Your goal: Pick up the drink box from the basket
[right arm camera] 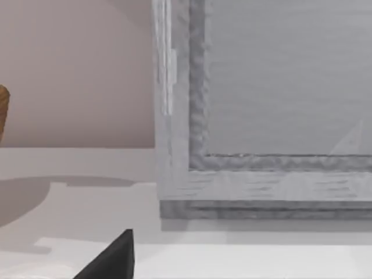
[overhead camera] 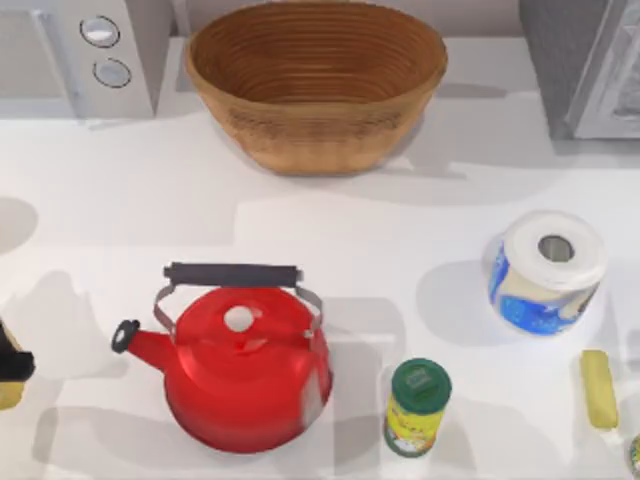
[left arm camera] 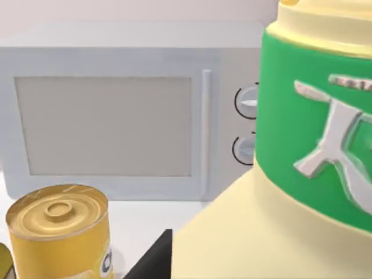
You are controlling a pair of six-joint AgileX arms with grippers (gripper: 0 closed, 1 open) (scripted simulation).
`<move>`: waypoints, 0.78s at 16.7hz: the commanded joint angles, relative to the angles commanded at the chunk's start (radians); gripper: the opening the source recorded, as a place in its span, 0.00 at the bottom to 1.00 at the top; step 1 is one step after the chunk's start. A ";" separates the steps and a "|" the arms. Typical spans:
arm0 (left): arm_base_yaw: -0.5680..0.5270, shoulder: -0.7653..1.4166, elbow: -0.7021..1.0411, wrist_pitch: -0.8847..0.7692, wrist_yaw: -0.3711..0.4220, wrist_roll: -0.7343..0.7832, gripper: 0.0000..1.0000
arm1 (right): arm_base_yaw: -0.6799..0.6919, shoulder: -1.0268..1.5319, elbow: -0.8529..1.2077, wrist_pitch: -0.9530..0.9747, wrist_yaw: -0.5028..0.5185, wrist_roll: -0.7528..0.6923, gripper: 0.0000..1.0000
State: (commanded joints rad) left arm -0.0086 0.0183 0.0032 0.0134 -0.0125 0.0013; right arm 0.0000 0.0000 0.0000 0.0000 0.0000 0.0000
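Two round dials (overhead camera: pixel 100 32) sat on the white microwave (overhead camera: pixel 110 50) at the back left of the counter (overhead camera: pixel 380 230). At the top view's left edge a yellow and black thing (overhead camera: pixel 10 365) was cut off, and I could not tell what it was.

In the left wrist view, the drink box (left arm camera: pixel 302 232) stood very close up. It was pale yellow with a wide green band, and it hid part of the microwave behind it. A yellow can (left arm camera: pixel 58 232) stood beside it. A dark bit of the left pincer (left arm camera: pixel 152 258) showed just beside the box. I could not tell if that pincer was spread or pinching.

Next came the red kettle (overhead camera: pixel 245 370), big and near the front. Behind it, at the back middle, sat the basket (overhead camera: pixel 315 130), and its inside showed bare brown ribs. A green-lidded jar (overhead camera: pixel 417 405) stood just right of the kettle. Farther right were a paper roll (overhead camera: pixel 548 272) and a small flat yellow bar (overhead camera: pixel 598 388). A grey box (overhead camera: pixel 585 60) stood at the back right, cut off by the edge.

In the right wrist view, a dark bit of the right pincer (right arm camera: pixel 110 261) faced that grey box. I could not tell if it was spread or pressed together.
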 joint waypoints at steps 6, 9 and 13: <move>-0.095 0.293 0.051 0.265 -0.176 0.003 0.00 | 0.000 0.000 0.000 0.000 0.000 0.000 1.00; -0.157 0.529 0.086 0.450 -0.294 0.007 0.00 | 0.000 0.000 0.000 0.000 0.000 0.000 1.00; -0.230 0.796 0.128 0.663 -0.431 0.012 0.00 | 0.000 0.000 0.000 0.000 0.000 0.000 1.00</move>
State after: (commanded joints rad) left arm -0.2388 0.8146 0.1315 0.6764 -0.4438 0.0128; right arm 0.0000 0.0000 0.0000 0.0000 0.0000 0.0000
